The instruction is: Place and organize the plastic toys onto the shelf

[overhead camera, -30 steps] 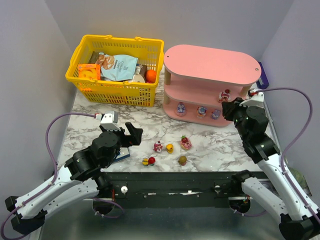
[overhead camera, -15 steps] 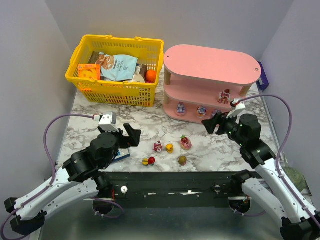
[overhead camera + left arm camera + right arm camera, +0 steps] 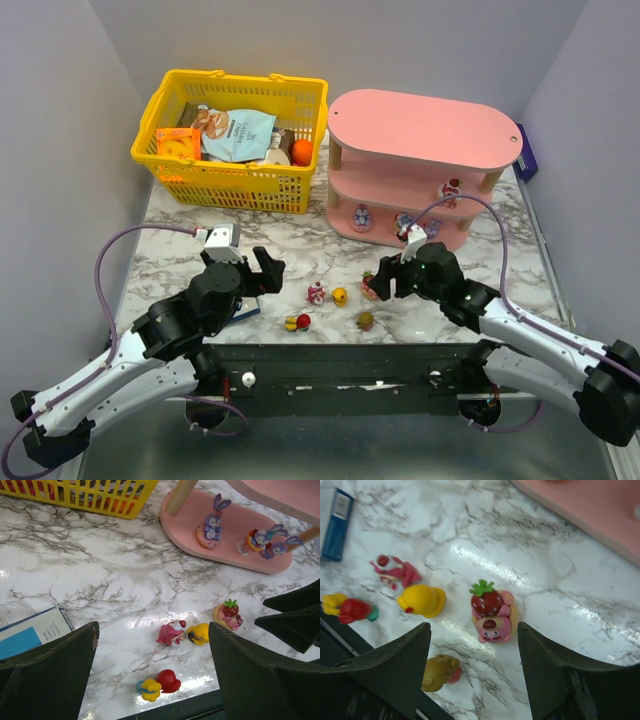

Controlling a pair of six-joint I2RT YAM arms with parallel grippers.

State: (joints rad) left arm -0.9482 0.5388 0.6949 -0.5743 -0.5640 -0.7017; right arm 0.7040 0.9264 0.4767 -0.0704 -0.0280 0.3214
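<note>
Several plastic toys lie on the marble in front of the shelf: a pink one (image 3: 316, 293), a yellow one (image 3: 340, 296), a strawberry-topped pink bear (image 3: 372, 286), a red-and-yellow one (image 3: 297, 322) and an olive one (image 3: 366, 321). The pink shelf (image 3: 420, 125) holds three purple bunnies (image 3: 361, 216) on its bottom tier and a red figure (image 3: 449, 190) on the middle tier. My right gripper (image 3: 383, 282) is open and empty just above the strawberry bear (image 3: 492, 612), which lies just beyond its fingertips. My left gripper (image 3: 264, 272) is open and empty, left of the toys.
A yellow mesh basket (image 3: 232, 140) of snack packets stands left of the shelf. A flat blue box (image 3: 30, 635) lies under my left gripper. The table's dark front edge (image 3: 350, 355) runs just below the toys.
My right arm has swung from the shelf's right end leftward and down to the strawberry bear, its gripper empty. My left arm has barely moved.
</note>
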